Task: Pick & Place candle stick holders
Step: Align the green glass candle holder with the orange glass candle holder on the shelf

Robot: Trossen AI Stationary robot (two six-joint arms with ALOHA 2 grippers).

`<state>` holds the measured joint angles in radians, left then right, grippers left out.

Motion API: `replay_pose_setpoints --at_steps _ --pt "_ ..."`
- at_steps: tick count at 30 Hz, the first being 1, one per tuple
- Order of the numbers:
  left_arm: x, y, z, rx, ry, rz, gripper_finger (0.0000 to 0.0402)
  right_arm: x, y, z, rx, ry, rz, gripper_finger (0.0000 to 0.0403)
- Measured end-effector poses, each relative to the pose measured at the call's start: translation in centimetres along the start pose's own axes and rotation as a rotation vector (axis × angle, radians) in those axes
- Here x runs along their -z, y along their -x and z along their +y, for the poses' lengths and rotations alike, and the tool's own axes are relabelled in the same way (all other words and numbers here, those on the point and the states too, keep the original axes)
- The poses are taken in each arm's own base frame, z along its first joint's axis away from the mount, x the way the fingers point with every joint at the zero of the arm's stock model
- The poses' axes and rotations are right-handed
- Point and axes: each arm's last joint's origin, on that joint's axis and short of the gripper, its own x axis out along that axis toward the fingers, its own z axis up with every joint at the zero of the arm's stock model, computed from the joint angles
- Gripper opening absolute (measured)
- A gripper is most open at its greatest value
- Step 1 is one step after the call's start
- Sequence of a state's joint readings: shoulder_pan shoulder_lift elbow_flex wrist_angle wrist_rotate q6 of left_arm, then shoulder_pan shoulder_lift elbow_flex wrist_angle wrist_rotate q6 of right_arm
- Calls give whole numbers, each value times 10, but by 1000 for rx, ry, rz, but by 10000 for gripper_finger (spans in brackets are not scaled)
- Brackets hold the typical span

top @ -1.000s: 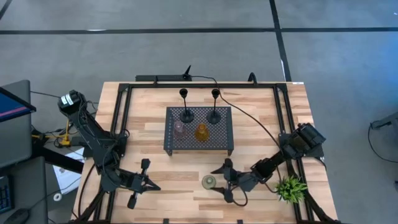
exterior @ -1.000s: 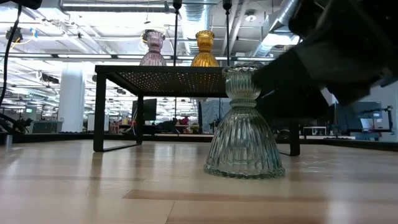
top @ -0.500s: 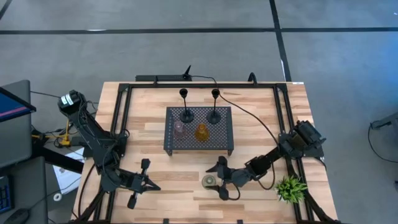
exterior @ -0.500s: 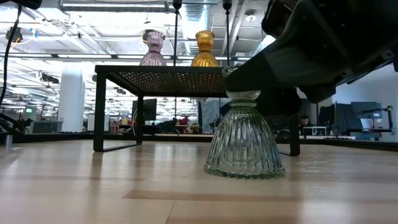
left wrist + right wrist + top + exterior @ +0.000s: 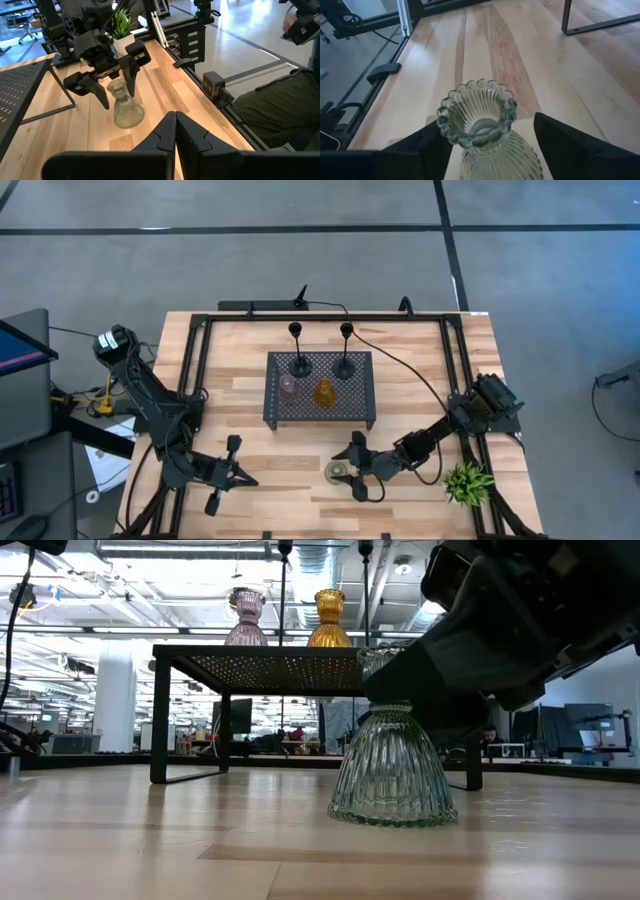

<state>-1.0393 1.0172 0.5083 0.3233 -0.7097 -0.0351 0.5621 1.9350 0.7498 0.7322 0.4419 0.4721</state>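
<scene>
A green ribbed glass holder (image 5: pixel 337 471) stands upright on its wide base on the wooden table, near the front edge; it also shows in the low view (image 5: pixel 392 765). My right gripper (image 5: pixel 350 468) is open, with one finger on each side of the holder's beaded cup top (image 5: pixel 477 117) and not touching it. My left gripper (image 5: pixel 236 473) is shut and empty at the table's front left. Two black stemmed holders (image 5: pixel 298 363) (image 5: pixel 344 364), a pink one (image 5: pixel 289 387) and an amber one (image 5: pixel 323 392) stand on the black perforated tray (image 5: pixel 355 405).
The tray stands on legs at the table's middle, just beyond the green holder. A small green spiky plant (image 5: pixel 467 480) sits at the front right, beside my right arm. A black cable (image 5: pixel 400 370) runs across the table's right half. A black frame rims the table.
My right gripper has moved toward the table's left, up to the green holder, and its open fingers now stand on either side of the holder's top. The holder has stayed where it was.
</scene>
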Motion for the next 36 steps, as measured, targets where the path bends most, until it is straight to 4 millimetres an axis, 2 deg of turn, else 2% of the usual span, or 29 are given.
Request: replay_pose_setpoints --at_steps 5,15,23,36 --pt "0 0 0 0 0 0 8 0 0 0 0 0 0 221" --pt "0 0 0 0 0 0 8 -1 0 0 0 -1 -10 125" --pt "0 0 0 0 24 0 8 -2 0 1 -1 -3 -11 126" --pt "0 0 0 0 26 0 8 -16 -6 11 -26 29 -48 117"
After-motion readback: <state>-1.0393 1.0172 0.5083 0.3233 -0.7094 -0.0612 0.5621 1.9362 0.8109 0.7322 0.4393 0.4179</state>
